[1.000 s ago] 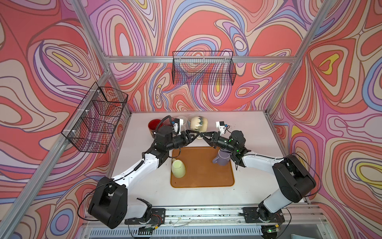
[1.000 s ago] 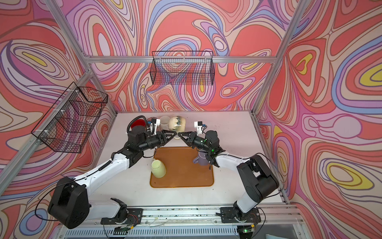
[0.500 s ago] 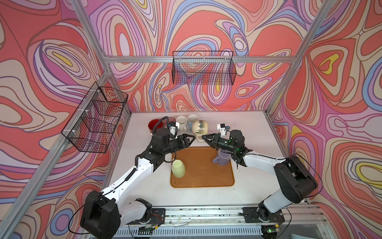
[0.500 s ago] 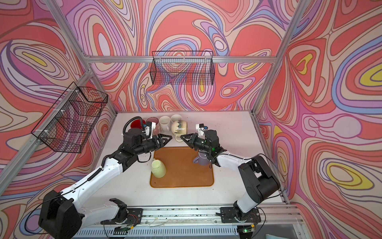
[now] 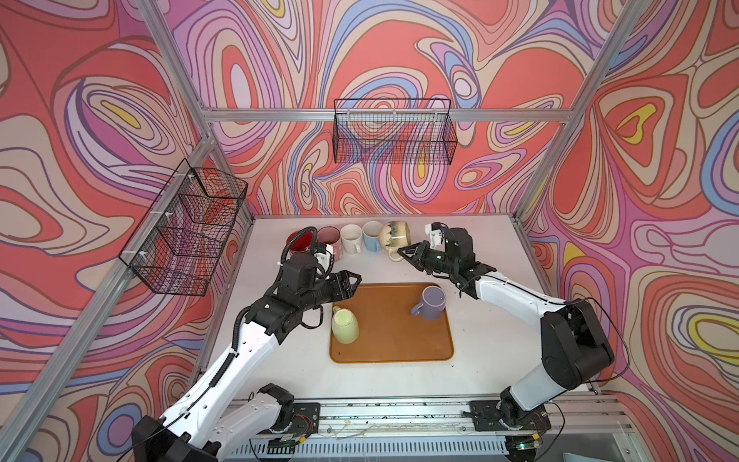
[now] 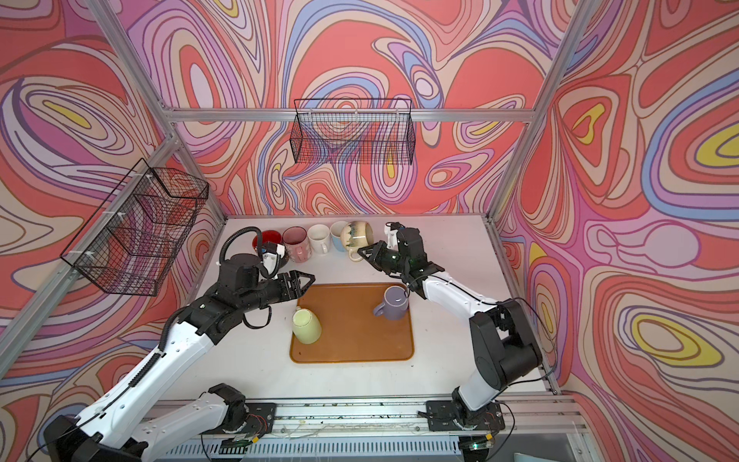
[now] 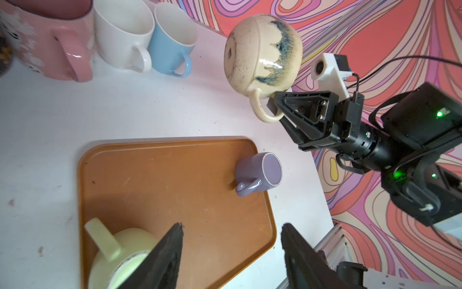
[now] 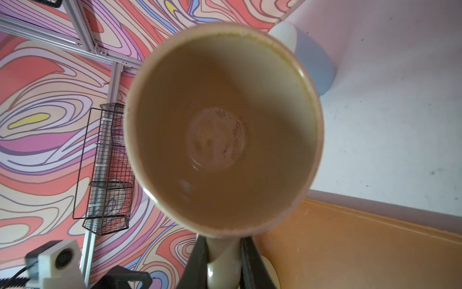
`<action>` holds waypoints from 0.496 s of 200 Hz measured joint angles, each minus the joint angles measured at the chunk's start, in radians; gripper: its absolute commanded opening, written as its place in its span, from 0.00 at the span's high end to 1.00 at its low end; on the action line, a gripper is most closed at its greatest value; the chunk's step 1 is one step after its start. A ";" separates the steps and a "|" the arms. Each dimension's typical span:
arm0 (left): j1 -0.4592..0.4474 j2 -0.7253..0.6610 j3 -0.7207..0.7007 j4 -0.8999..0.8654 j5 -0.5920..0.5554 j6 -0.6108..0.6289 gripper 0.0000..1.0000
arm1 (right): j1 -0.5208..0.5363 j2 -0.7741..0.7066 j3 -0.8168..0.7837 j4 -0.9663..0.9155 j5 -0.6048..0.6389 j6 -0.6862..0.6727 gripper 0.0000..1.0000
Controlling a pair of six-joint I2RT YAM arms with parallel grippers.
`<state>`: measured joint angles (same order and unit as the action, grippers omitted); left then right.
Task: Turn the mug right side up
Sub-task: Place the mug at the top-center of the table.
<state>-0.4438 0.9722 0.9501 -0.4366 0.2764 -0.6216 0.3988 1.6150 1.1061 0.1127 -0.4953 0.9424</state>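
The round-bellied cream mug [image 5: 394,236], streaked with a dripping band of dark blue-green glaze, is tipped onto its side behind the tray, just beside the blue mug [image 5: 372,237] at the back of the table. In the left wrist view its speckled flat base [image 7: 231,53] faces away from the right gripper [image 7: 275,107], which pinches its looped handle [image 7: 261,110]. The right wrist view looks straight into the mug's plain, empty tan inside [image 8: 222,130].

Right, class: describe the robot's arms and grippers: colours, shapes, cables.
The left arm and right arm have white shells with black joints. The left gripper and right gripper are black, with triangular openwork fingers. Wrists carry white camera blocks and black cables.
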 measured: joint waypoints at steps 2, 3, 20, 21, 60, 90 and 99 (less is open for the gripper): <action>0.000 -0.005 0.003 -0.010 -0.006 0.005 0.28 | -0.002 0.003 0.009 -0.012 0.003 -0.008 1.00; 0.000 -0.007 0.005 -0.013 -0.008 0.007 0.28 | -0.002 0.004 0.011 -0.016 0.004 -0.010 1.00; 0.000 -0.048 0.024 -0.077 -0.051 0.047 0.20 | -0.013 0.036 0.085 -0.116 0.036 -0.075 1.00; 0.000 -0.052 0.025 -0.082 -0.055 0.050 0.20 | -0.013 0.038 0.089 -0.121 0.036 -0.077 1.00; 0.000 -0.105 0.037 -0.208 -0.143 0.133 0.08 | -0.020 0.174 0.318 -0.387 0.129 -0.250 1.00; 0.000 -0.115 0.037 -0.290 -0.205 0.186 0.04 | -0.019 0.278 0.474 -0.555 0.222 -0.376 1.00; 0.000 -0.121 0.037 -0.310 -0.222 0.201 0.04 | -0.019 0.310 0.518 -0.599 0.248 -0.410 1.00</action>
<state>-0.4438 0.8509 0.9874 -0.7464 0.0544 -0.4202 0.3794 1.9247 1.6241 -0.4862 -0.2470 0.5323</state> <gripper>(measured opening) 0.954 0.171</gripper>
